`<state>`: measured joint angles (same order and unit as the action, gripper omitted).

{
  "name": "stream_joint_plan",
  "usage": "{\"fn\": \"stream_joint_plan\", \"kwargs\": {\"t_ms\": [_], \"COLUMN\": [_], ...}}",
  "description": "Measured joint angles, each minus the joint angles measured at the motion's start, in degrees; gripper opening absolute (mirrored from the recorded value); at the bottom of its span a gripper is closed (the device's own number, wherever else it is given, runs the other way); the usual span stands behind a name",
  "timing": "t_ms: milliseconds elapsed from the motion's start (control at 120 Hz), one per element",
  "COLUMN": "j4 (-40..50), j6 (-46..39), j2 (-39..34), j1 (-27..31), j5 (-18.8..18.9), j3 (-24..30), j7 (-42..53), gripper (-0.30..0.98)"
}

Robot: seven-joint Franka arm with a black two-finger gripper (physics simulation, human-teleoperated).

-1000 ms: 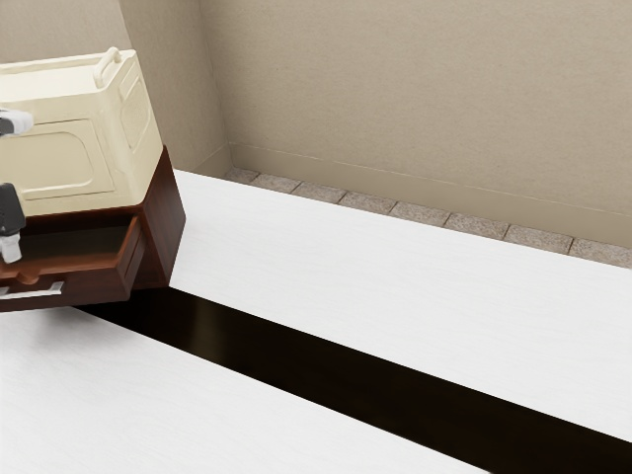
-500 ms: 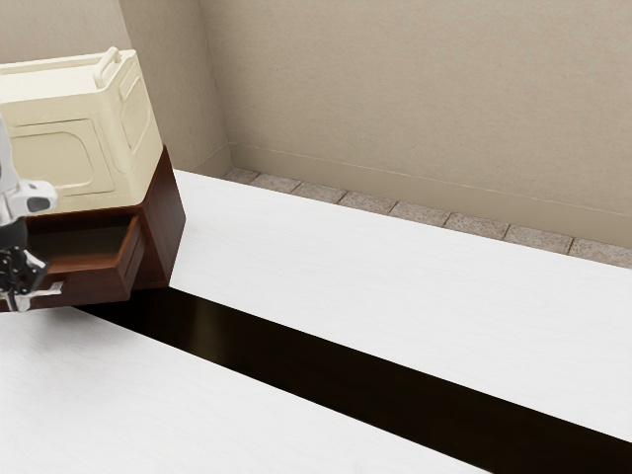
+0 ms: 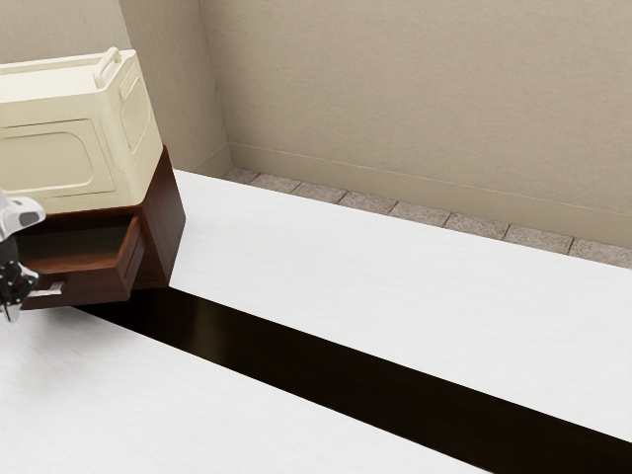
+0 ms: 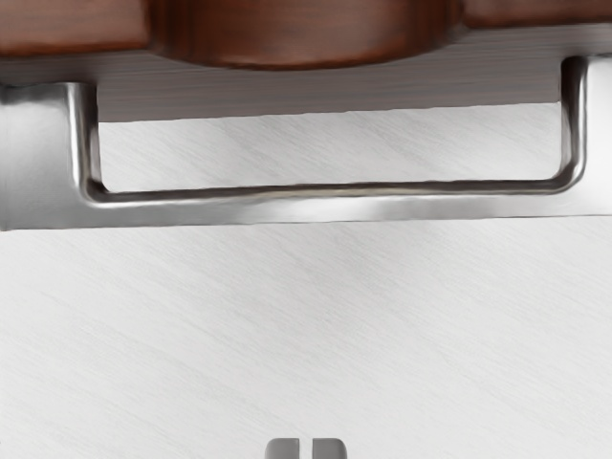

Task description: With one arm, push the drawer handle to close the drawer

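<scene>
Jutting between gripper (image 3: 11,310) and drawer (image 3: 97,285) (open), the handle (image 4: 330,207).

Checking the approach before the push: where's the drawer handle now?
The handle is at the exterior view's left, on the front of the open drawer, next to the gripper.

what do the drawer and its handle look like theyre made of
The drawer looks like dark reddish-brown wood, perhaps varnished, going by its colour and soft sheen. Its handle seems to be smooth, polished metal, maybe steel, from its silvery grey and bright highlights.
</scene>
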<state>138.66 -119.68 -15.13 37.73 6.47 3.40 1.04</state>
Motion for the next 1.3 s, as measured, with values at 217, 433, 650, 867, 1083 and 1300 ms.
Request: {"fn": "stream_joint_plan", "kwargs": {"t_ms": [217, 433, 650, 867, 1083, 1300], "j4": [-1.5, -3.1, -4.8, -6.4, -9.3, -12.8], "j6": [-1.9, -2.8, -3.3, -3.5, -3.6, -3.6], "j2": [2.0, 3.9, 5.9, 7.7, 10.6, 14.2], "j1": [-0.3, -0.5, -0.6, -0.1, -0.1, -0.2], "j5": [0.6, 0.8, 0.8, 1.1, 1.6, 1.5], "j3": [-0.7, -0.7, -0.8, -0.8, -0.8, -0.7], "j7": [-1.8, -2.9, -3.6, -4.1, -4.4, -4.2], "gripper": [-0.10, -0.10, -0.10, -0.10, -0.10, -0.10]}}
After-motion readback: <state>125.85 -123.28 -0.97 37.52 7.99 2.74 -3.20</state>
